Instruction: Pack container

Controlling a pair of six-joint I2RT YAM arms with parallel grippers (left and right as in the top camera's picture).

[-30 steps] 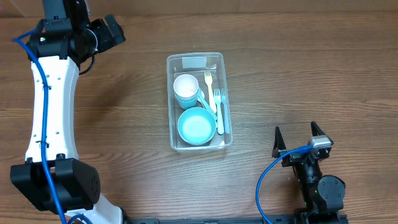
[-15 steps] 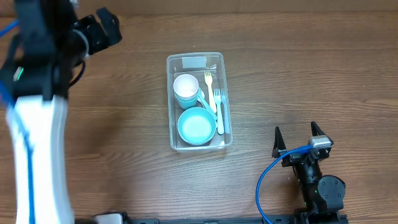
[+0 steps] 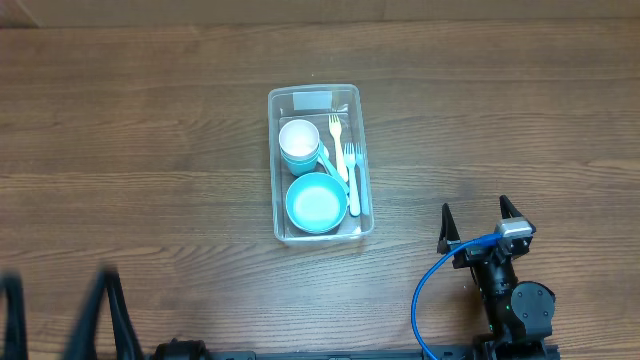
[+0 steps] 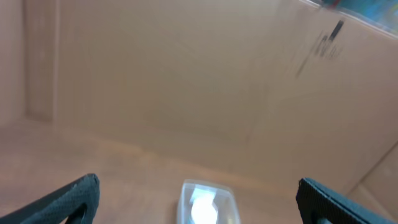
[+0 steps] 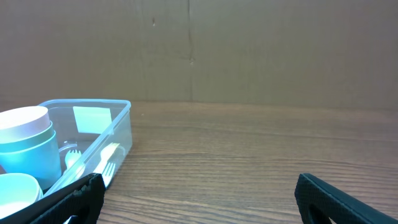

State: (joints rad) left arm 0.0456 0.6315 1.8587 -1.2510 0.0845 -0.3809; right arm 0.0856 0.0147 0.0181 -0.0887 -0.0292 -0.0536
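Observation:
The clear container [image 3: 273, 165] lies mid-table with its pale label at the far end. It holds a white cup stacked in a teal cup [image 3: 298, 138], a teal bowl [image 3: 315, 203], and pale forks [image 3: 351, 170]. My left gripper [image 3: 60, 310] is open and empty, blurred at the near-left table edge, far from the container. In the left wrist view the left gripper [image 4: 198, 182] frames the blurred container [image 4: 184, 208] ahead. My right gripper [image 3: 480, 222] is open and empty at the near right. The right wrist view shows the right gripper [image 5: 199, 186] with the container [image 5: 121, 127] to its left.
Brown cardboard walls [image 5: 249, 50] stand behind the wooden table [image 3: 500, 110]. A blue cable [image 3: 425, 290] loops beside the right arm's base.
My left arm has swung from the far-left corner back to the near-left edge, still open and empty. The container and right arm have not moved.

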